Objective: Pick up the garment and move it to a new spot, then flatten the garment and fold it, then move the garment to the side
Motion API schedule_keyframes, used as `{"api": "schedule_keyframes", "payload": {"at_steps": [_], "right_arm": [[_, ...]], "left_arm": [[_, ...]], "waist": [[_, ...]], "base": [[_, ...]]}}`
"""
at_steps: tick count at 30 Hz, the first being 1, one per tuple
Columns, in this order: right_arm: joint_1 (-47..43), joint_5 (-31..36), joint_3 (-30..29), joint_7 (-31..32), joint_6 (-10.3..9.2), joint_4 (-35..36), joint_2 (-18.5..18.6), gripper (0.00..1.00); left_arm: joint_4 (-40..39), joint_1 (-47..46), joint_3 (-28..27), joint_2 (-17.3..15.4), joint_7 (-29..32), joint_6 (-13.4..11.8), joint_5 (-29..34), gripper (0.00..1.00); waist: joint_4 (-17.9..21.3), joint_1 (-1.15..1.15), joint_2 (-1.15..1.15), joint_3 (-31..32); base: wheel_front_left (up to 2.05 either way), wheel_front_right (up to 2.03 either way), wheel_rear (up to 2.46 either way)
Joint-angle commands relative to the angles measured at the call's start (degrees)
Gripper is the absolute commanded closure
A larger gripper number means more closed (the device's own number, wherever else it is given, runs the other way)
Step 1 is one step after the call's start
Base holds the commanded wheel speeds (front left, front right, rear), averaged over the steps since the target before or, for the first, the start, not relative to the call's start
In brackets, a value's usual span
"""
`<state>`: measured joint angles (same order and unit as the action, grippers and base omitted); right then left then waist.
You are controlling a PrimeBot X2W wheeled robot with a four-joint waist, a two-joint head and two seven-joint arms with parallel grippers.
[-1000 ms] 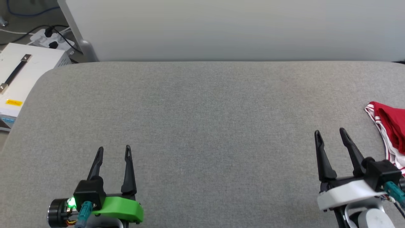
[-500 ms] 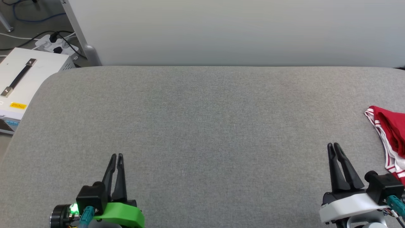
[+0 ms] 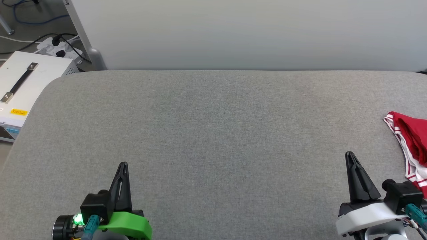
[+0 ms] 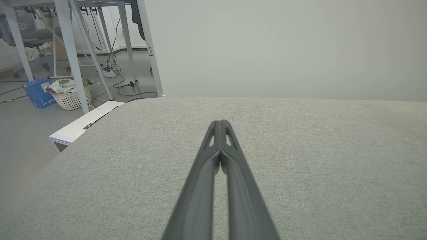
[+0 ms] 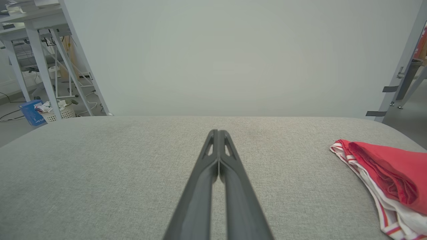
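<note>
Nearest me, the left gripper (image 3: 123, 164) and the right gripper (image 3: 349, 154) sat well apart over the near side of the grey pad (image 3: 213, 126), each with its two dark fingers pressed together on nothing. A little beyond the right one and off to its right, clear of it, the garment (image 3: 411, 138) lay folded at the pad's right edge, red cloth over white with striped trim. Farther off, past the pad's left corner, stood a white box (image 3: 36, 71) with a black strap handle and a yellow label (image 3: 18, 112) too small to read, then a power strip (image 3: 60, 48) and a pale panel (image 3: 247, 33).
</note>
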<state>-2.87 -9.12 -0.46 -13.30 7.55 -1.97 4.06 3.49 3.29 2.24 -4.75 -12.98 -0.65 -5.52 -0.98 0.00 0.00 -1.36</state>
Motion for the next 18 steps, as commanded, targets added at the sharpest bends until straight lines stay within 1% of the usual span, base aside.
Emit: {"api": "schedule_keyframes", "payload": {"at_steps": [1,18], "right_arm": [[0.4,0.5,0.0,0.3,-0.01,0.2,-0.1,1.0],[0.7,1.9,0.1,2.3,-0.02,0.5,-0.3,1.0]], "left_arm": [[-0.2,-0.4,-0.2,0.2,0.3,0.1,0.5,1.0],[-0.7,-0.8,-0.5,0.5,2.2,0.2,1.3,1.0]], "waist": [[0.0,0.0,0.0,0.0],[0.2,0.0,0.0,0.2]], "base": [[0.0,0.0,0.0],[0.0,0.0,0.0]]}}
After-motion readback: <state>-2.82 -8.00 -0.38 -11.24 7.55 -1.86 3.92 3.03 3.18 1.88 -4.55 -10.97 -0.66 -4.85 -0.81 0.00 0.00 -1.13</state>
